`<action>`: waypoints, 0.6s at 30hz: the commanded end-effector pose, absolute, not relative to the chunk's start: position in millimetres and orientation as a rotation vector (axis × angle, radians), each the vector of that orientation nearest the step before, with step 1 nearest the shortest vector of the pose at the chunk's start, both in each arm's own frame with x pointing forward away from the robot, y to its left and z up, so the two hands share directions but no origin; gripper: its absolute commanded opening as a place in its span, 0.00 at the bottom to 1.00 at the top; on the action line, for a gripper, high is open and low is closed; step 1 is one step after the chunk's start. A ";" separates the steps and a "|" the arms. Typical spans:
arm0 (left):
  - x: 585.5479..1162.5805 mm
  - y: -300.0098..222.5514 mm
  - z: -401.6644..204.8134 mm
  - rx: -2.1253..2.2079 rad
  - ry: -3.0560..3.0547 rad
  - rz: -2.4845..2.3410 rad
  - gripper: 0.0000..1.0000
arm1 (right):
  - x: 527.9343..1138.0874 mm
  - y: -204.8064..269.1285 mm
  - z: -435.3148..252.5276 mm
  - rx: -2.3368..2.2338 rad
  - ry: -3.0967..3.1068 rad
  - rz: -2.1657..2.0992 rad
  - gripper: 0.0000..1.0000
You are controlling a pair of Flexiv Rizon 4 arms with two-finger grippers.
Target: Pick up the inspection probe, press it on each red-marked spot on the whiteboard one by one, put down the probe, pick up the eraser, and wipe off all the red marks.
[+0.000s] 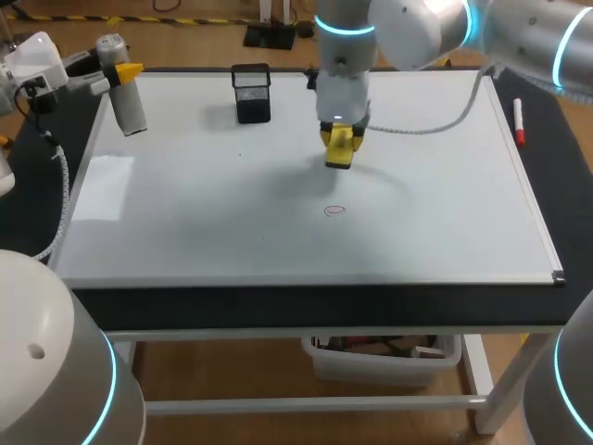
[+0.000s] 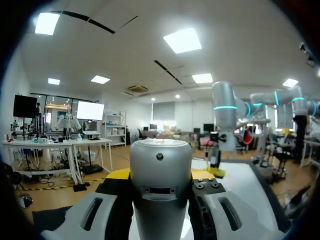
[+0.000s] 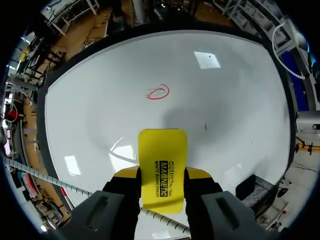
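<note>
Starting at the far left corner of the whiteboard (image 1: 278, 232), the left gripper (image 1: 125, 72) has its fingers closed against both sides of the grey inspection probe (image 1: 132, 111). The probe stands upright with its lower end clear above the board. From the left wrist, the probe (image 2: 160, 165) fills the space between the fingers, with yellow tips showing just behind it on either side. Further right, on the far part of the board, stands a black mesh holder (image 1: 252, 93), apart from both arms. Right of it, the right gripper (image 1: 339, 146) hangs over the middle of the board, clamped on the yellow eraser (image 1: 339, 153). In the right wrist view the eraser (image 3: 162, 155) juts out ahead of the two fingers that pinch it. A single red mark (image 3: 158, 92), a small loop, lies ahead of it on open board, nearer than the gripper in the head view (image 1: 334, 210). A pale cable (image 1: 435, 125) sags over the board to the right. A red marker (image 1: 519, 122) lies at the right edge.
</note>
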State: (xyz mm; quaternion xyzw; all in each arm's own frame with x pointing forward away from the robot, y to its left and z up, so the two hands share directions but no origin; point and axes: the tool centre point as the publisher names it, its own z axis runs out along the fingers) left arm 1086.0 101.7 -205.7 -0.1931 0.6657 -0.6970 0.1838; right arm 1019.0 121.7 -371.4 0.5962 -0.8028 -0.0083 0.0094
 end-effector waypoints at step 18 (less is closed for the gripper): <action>1086.3 101.3 -206.0 -0.542 1.873 -1.966 0.00 | 992.0 -51.5 -364.9 1.360 -2.821 0.023 0.00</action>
